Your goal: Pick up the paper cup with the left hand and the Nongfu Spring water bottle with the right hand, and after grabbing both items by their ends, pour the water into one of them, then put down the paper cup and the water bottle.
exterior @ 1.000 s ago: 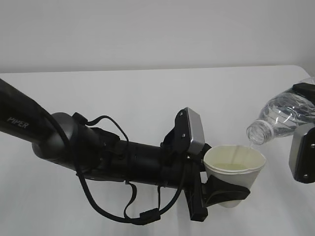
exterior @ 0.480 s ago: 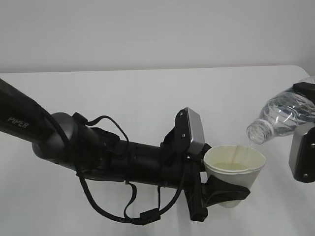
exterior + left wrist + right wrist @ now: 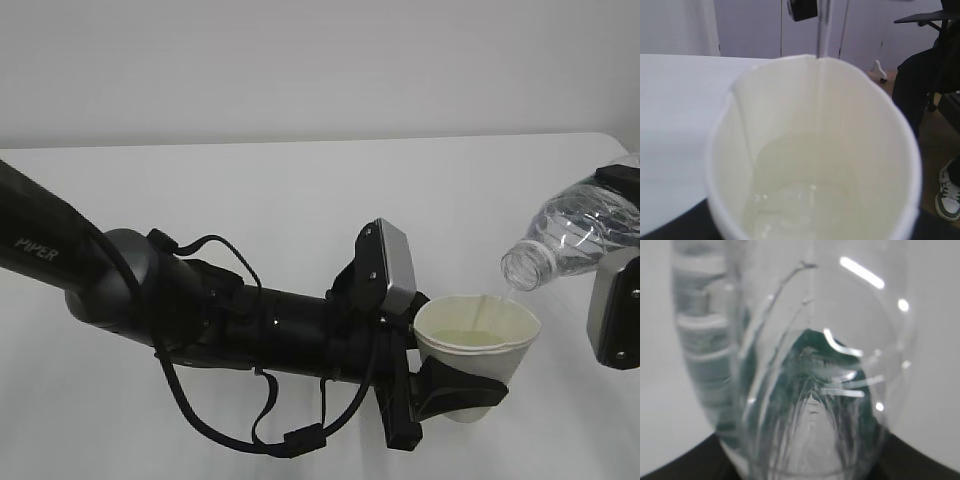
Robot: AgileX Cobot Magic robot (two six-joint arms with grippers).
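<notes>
The white paper cup (image 3: 477, 340) is held upright above the table with my left gripper (image 3: 458, 388) shut round its lower body. In the left wrist view the paper cup (image 3: 805, 115) fills the frame, with a shallow pool of water (image 3: 795, 210) at its bottom. The Nongfu Spring water bottle (image 3: 578, 238) lies tilted, with its open mouth down-left over the cup's far rim. A thin stream of water (image 3: 510, 292) runs from it into the cup. My right gripper (image 3: 620, 250) is shut on the bottle's base end. In the right wrist view the bottle (image 3: 810, 365) fills the frame.
The white table (image 3: 250, 200) stretches behind and to the left, its back edge meeting a pale wall. My left arm (image 3: 200, 310), with looping cables, crosses the lower left. In the left wrist view the table edge, floor and a dark chair (image 3: 930, 60) show beyond the cup.
</notes>
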